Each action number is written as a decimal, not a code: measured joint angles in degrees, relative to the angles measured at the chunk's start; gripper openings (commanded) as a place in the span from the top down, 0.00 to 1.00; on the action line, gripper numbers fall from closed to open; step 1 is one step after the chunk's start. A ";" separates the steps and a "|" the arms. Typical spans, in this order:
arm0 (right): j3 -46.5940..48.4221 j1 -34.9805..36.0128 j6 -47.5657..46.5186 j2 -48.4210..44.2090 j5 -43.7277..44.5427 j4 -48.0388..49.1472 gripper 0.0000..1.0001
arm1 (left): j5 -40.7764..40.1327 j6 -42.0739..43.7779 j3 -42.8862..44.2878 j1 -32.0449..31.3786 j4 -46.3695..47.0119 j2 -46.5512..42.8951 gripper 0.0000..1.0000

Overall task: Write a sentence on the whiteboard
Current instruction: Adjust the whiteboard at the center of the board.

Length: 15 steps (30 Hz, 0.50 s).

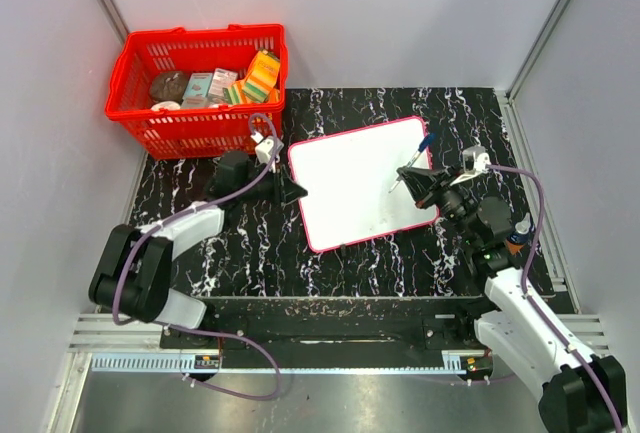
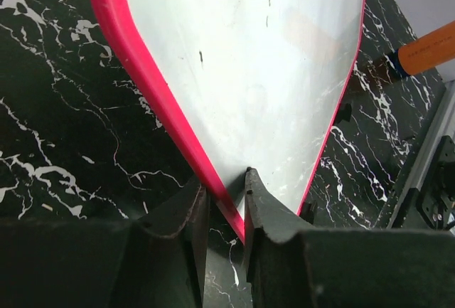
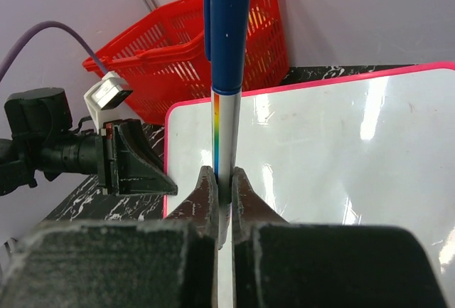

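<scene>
Pinching a marker point(image 3: 226, 52), the right gripper point(image 3: 224, 180) hangs at 3 o'clock on the whiteboard point(image 1: 350, 188), which is over mid table point(image 1: 262, 253). The left gripper point(image 2: 226, 195) has jaws around its 9 o'clock edge; squeezing or not, I cannot tell.

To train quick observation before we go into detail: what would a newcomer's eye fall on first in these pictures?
The whiteboard, red-framed with no words readable on it, is askew over the middle of the black marbled table. The right gripper holds a blue marker over the board's right part, while the left gripper straddles its left edge. A red basket of packets sits at the table's far left corner.
</scene>
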 measured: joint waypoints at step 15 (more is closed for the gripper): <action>7.19 5.03 1.53 17.44 5.73 5.90 1.00 | -7.65 0.87 -1.31 -2.21 -4.81 -4.74 1.00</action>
